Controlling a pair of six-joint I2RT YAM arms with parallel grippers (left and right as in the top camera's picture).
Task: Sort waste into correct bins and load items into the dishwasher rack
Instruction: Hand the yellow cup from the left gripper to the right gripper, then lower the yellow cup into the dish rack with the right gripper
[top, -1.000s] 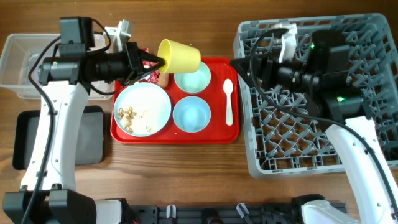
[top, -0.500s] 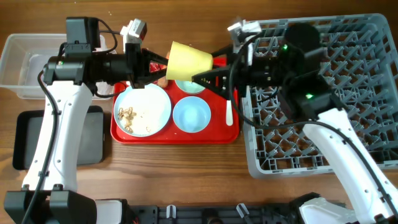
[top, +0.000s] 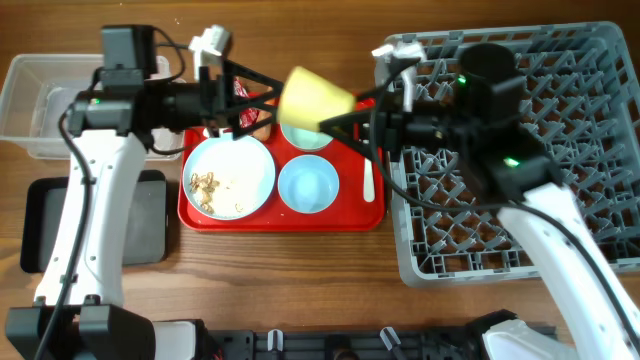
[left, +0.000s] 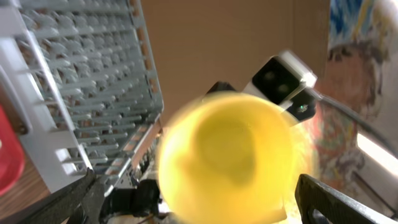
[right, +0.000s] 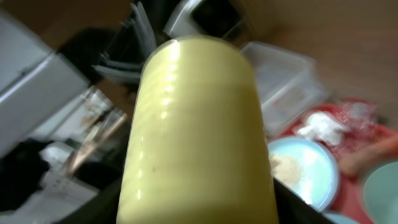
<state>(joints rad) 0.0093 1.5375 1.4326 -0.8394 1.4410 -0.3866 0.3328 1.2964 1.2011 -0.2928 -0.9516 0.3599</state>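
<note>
The right gripper (top: 335, 111) pinches the yellow cup (top: 315, 97) in mid-air above the red tray's (top: 280, 221) far edge; the left gripper (top: 264, 92) is spread wide, just left. The dishwasher rack (top: 560, 210) shows no dishes; the mint bowl (top: 308, 134), saucer (top: 307, 186) and crumbed plate (top: 245, 170) are left on the tray

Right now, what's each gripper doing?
Left gripper: open, holding nothing.
Right gripper: closed on the yellow cup.

Yellow cup (left: 224, 155) motion-blurred; mint bowl (top: 300, 138) half hidden beneath.
</note>
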